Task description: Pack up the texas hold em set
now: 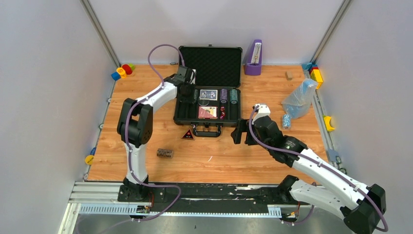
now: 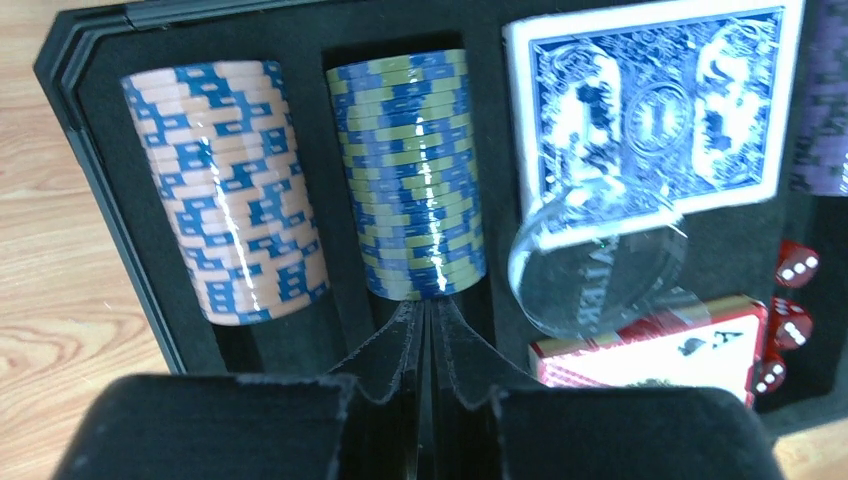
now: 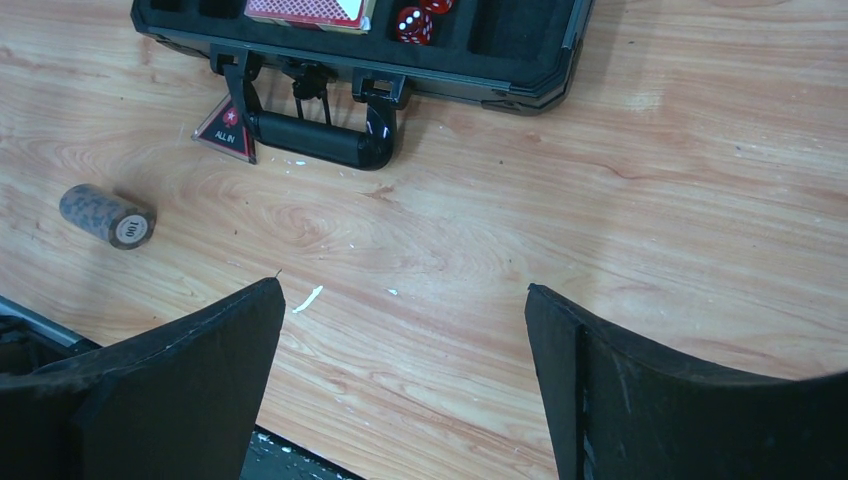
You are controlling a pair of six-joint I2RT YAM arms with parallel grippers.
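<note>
A: L gripper (image 2: 425, 312), what state?
B: Fingers pressed together, nothing clamped. Tips sit at 6 o'clock of the olive-blue chip roll (image 2: 410, 170). It lies in its foam slot beside the pink-blue roll (image 2: 225, 190), at the L end of the black case (image 1: 210, 61).
A: R gripper (image 3: 400, 300)?
B: Fingers wide apart, empty, high over the table (image 3: 600, 200) at approx. 5 o'clock of the case.
A: So which step are we in?
B: Mid-pack, we judge. The blue deck (image 2: 650, 100), red deck (image 2: 660, 350), red dice (image 2: 795, 265) and several rolls are in, and the lid's up. Outside we've got the brown roll (image 3: 105, 215) at 7 o'clock of the case and the dark red triangle (image 3: 225, 130) just beside the handle (image 3: 315, 140). There's also what looks like a blue roll (image 1: 286, 121) by the plastic bag (image 1: 299, 100) at 3 o'clock.
A: Next move?
B: Prob. the R arm: swing toward 8–9 o'clock and come down w/ fingers either side of the brown roll's barrel. It can roll off, so we'd close slowly. L should lift clear of the case first.
A: Arm poses?
B: L arm runs from its base toward 12, elbow bent, wrist turned toward 3 over the case. R arm stretches from its base toward 10, wrist pitched down at the table.
</note>
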